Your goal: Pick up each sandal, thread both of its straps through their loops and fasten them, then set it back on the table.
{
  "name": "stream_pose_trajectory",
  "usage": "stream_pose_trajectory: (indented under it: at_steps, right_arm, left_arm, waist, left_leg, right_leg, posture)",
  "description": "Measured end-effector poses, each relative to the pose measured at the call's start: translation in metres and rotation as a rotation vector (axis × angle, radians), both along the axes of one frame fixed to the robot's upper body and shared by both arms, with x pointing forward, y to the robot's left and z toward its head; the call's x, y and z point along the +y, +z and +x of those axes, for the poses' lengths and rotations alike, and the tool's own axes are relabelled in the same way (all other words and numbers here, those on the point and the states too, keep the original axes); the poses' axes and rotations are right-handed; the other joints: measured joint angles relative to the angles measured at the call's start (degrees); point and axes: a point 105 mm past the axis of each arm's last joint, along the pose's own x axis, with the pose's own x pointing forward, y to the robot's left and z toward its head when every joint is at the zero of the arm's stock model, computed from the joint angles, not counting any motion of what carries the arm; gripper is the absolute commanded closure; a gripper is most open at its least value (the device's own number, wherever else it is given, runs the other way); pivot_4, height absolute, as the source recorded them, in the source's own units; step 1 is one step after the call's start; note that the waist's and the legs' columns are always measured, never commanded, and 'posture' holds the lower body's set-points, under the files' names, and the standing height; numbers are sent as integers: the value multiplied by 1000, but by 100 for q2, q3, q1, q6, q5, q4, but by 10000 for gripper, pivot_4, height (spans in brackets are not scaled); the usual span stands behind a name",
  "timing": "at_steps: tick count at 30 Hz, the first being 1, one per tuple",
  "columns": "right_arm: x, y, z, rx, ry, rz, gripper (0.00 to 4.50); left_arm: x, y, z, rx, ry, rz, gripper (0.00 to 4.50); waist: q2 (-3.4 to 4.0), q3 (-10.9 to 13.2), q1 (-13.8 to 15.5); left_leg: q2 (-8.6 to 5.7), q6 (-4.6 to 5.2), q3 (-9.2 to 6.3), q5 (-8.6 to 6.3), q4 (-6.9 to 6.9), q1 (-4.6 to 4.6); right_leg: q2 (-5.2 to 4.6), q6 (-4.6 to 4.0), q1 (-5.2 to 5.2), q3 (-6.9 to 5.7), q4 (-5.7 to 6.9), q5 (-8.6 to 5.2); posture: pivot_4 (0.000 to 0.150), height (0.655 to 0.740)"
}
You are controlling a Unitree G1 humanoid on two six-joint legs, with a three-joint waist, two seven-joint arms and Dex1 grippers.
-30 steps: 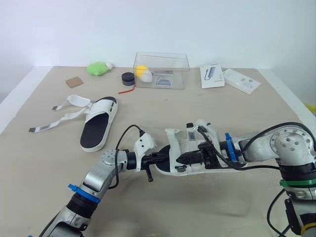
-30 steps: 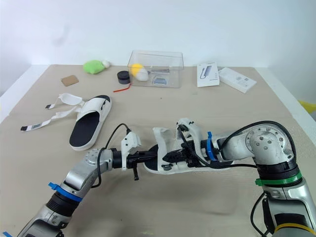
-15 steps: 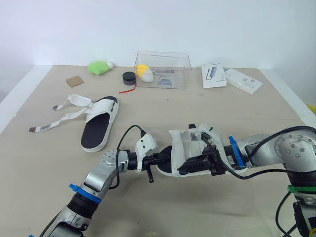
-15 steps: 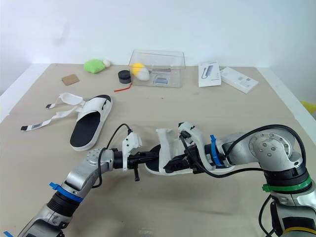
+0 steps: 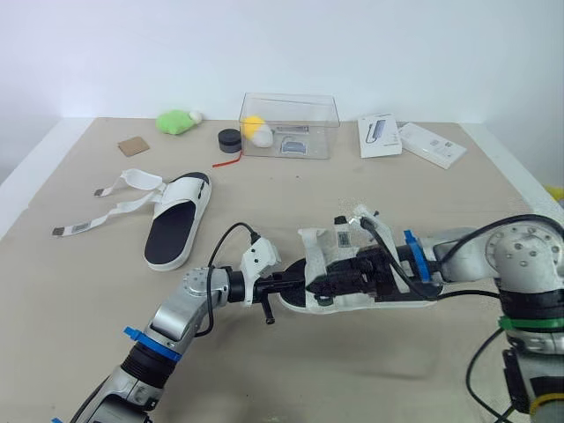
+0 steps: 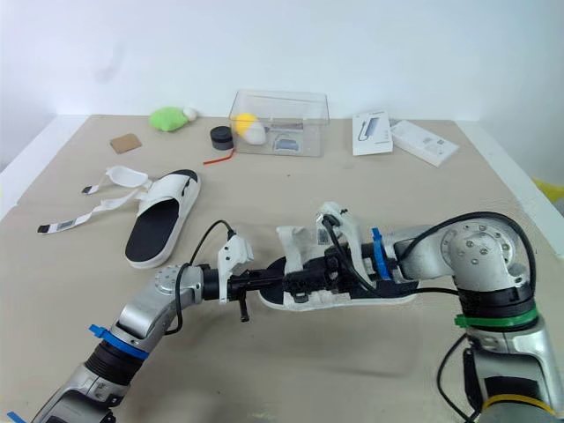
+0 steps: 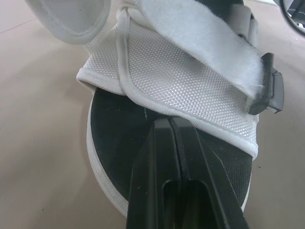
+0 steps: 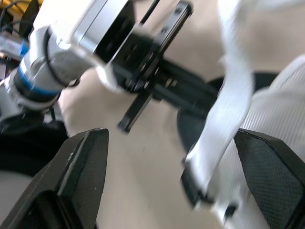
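Right arm has risen slightly over the near sandal (image 5: pixel 315 254) since half a second ago; that sandal lies mid-table (image 5: pixel 423 203), long axis across the table, toe toward the robot's left; right gripper (image 5: pixel 328 284) is spread wide over it, a loose strap (image 8: pixel 228 109) hanging between its fingers, ungripped; left gripper (image 7: pixel 170 124) is closed, tips pressed on the footbed at the toe; likely risks: the strap swings clear before the fingers close, or the sandal pivots under that light press.

Beige table (image 5: pixel 370 203), loose-strapped sandal (image 5: pixel 174 222), clear box (image 5: pixel 288 126), green toy (image 5: pixel 174 122), black puck (image 5: pixel 229 139), cardboard square (image 5: pixel 134 145), white boxes (image 5: pixel 432 144)
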Motion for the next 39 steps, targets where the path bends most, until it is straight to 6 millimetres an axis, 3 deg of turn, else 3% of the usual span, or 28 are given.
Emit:
stream_pose_trajectory:
  at_steps: [4, 5, 12, 13, 29, 30, 32, 33, 34, 35, 36, 39]
  right_arm:
    - [-1, -3, 9, -8, -58, -6, 11946]
    - [-1, -4, 10, -7, -72, -8, 17835]
    - [-6, -6, 19, -10, -133, -26, 42307]
    - [-6, -6, 19, -9, -134, -28, 43826]
    - [-7, -12, -2, 11, -26, -69, 43826]
    - [-7, -11, -2, 13, -25, -62, 37500]
    - [-9, -7, -2, 9, -27, -45, 32315]
    - [-12, -3, -3, 10, -23, -37, 27492]
    - [-17, 4, -4, 8, -24, -23, 25128]
    - [-25, 20, -10, 4, -3, 29, 20034]
    - [-26, 22, -10, 2, 1, 35, 20034]
    - [-34, 31, -27, 31, 57, 64, 7737]
  left_arm:
    - [0, 0, 0, 0, 0, 0, 45000]
    - [0, 0, 0, 1, 1, 0, 45000]
    - [0, 0, 0, 0, 1, -1, 45000]
    - [0, 0, 0, -1, 1, -1, 45000]
    - [-1, 0, 0, 1, -2, -4, 45000]
    - [-1, 0, 0, 1, -2, -4, 45000]
    - [-1, 0, 0, 1, -2, -4, 45000]
    - [-2, 0, 0, 1, -2, -5, 45000]
    - [-2, 0, 0, 2, -2, -5, 45000]
    - [-1, 0, 0, 2, -2, -5, 45000]
    - [-1, 0, 0, 2, -2, -5, 45000]
    - [-2, -2, -1, 7, -5, -6, 45000]
  waist:
    - [0, 0, 0]
    - [1, 0, -1]
    - [2, -1, -1]
    - [2, -1, -1]
    - [3, -1, 2]
    - [3, 0, 2]
    - [3, 0, 2]
    - [4, 0, 3]
    - [5, 0, 4]
    - [5, 0, 3]
    - [5, 0, 3]
    - [8, 2, 17]
  left_leg:
    - [-1, 0, 5, 0, 1, -1]
    - [-1, 0, 5, 0, 1, -2]
    - [0, 0, 4, 0, 1, -1]
    - [0, 0, 6, 0, 1, -1]
    - [-5, 0, 4, 0, 4, -3]
    - [-6, 0, 3, 0, 4, -4]
    - [-6, 0, 4, 0, 4, -4]
    - [-8, 0, 4, 0, 4, -5]
    - [-8, 0, 4, 0, 4, -5]
    - [-9, 0, 5, 0, 3, -3]
    - [-9, 0, 5, 0, 3, -3]
    - [-4, 4, 2, 2, 3, -10]
  right_leg:
    - [-2, 5, -1, 6, 0, 3]
    - [-1, 5, -1, 6, 0, 3]
    - [1, 4, -1, 6, 0, 3]
    - [1, 5, -1, 7, 0, 4]
    - [-6, 6, -1, 5, 0, 3]
    - [-6, 6, -1, 5, 0, 3]
    - [-6, 6, -1, 5, 0, 3]
    - [-8, 7, -1, 5, 0, 4]
    - [-9, 7, -1, 5, 0, 4]
    - [-9, 7, -1, 6, -2, 3]
    - [-9, 7, -1, 6, -2, 3]
    - [-10, 4, 0, -6, -2, 1]
  posture:
    - [1500, 7400]
    - [1500, 7400]
    - [1500, 7400]
    - [1500, 7400]
    - [1500, 7400]
    - [1500, 7400]
    - [1500, 7400]
    - [1500, 7400]
    - [1500, 7400]
    - [1500, 7400]
    - [1500, 7400]
    - [1500, 7400]
